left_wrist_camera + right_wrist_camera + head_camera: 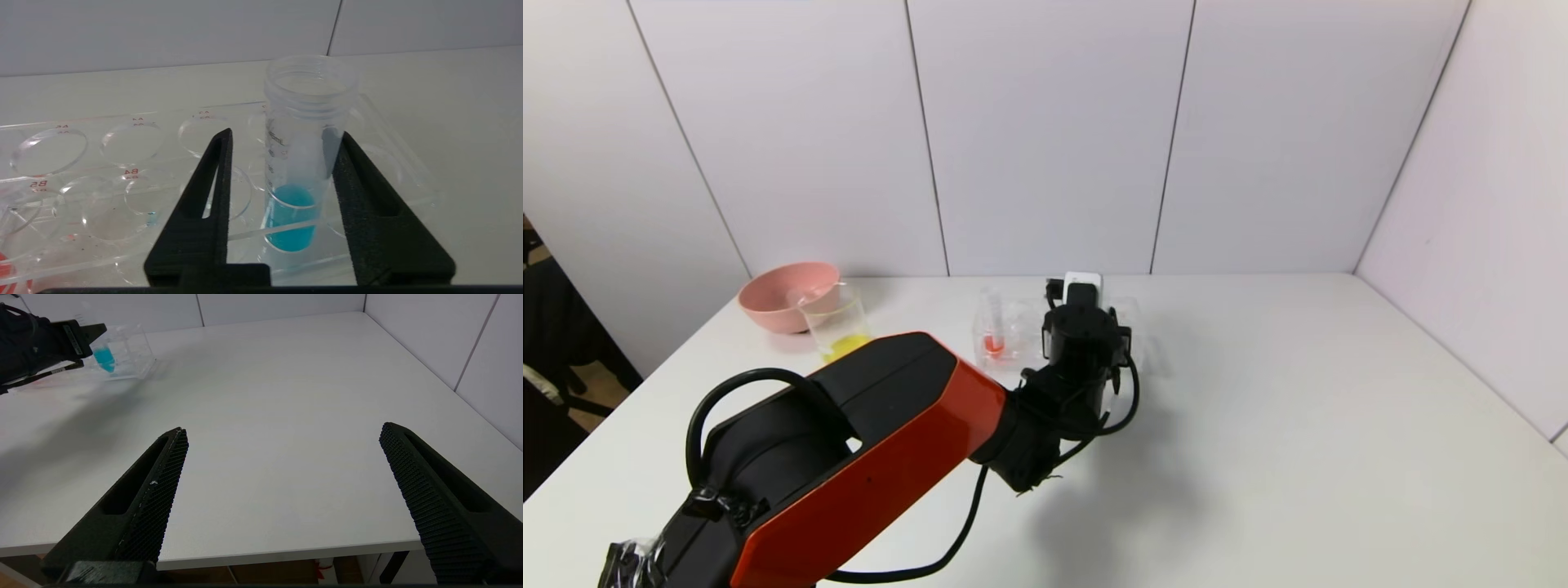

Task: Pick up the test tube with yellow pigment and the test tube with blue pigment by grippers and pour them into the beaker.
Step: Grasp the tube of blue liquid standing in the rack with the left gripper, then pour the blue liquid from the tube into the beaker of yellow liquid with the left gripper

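The test tube with blue pigment (pixel 304 163) stands upright in the clear rack (pixel 122 143), with blue liquid in its bottom. My left gripper (pixel 286 131) is open around it: one finger (pixel 359 179) lies close against the tube wall, the other (pixel 208 179) stands clear of it. In the head view the left wrist (pixel 1082 327) hides this tube. It also shows in the right wrist view (pixel 104 359). The beaker (pixel 837 322) stands left of the rack with yellow liquid in its bottom. The test tube with yellow pigment is not in view. My right gripper (pixel 284 428) is open and empty above the table's near edge.
A pink bowl (pixel 788 294) sits behind the beaker at the far left. A tube with red liquid (pixel 994 339) stands in the rack's left part. The white table (pixel 1298 408) stretches to the right, with walls at the back and right.
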Controlling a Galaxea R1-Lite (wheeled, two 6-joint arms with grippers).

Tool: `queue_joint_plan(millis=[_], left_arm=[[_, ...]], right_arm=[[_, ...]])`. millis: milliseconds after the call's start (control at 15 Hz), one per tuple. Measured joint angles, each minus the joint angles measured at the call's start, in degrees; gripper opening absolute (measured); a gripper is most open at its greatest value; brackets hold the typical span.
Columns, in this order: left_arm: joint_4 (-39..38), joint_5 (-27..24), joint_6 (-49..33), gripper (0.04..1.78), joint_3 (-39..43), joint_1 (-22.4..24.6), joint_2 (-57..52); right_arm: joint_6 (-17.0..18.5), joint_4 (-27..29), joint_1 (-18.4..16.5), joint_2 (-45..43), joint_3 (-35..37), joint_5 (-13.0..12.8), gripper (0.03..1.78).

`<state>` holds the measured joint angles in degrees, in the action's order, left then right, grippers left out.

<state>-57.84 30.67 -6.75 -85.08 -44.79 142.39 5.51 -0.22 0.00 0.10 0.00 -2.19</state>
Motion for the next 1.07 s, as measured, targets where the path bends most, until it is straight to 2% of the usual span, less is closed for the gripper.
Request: queue_joint_plan(millis=[67, 200, 1067], left_arm=[[0.0, -0.1, 0.2, 0.57, 0.1, 0.0, 0.0], [-0.1, -0.2, 1.9, 0.44, 0.1, 0.1, -0.1], [1.3, 0.7, 2.5, 0.44, 0.0, 0.5, -2.2]], right_arm=[[0.0, 0.0, 0.0, 0.0, 0.0, 0.0, 1.71], [0.0, 0.0, 0.0, 0.0, 0.0, 0.0, 1.71], [0.0, 0.0, 0.0, 0.0, 0.0, 0.0, 1.71]])
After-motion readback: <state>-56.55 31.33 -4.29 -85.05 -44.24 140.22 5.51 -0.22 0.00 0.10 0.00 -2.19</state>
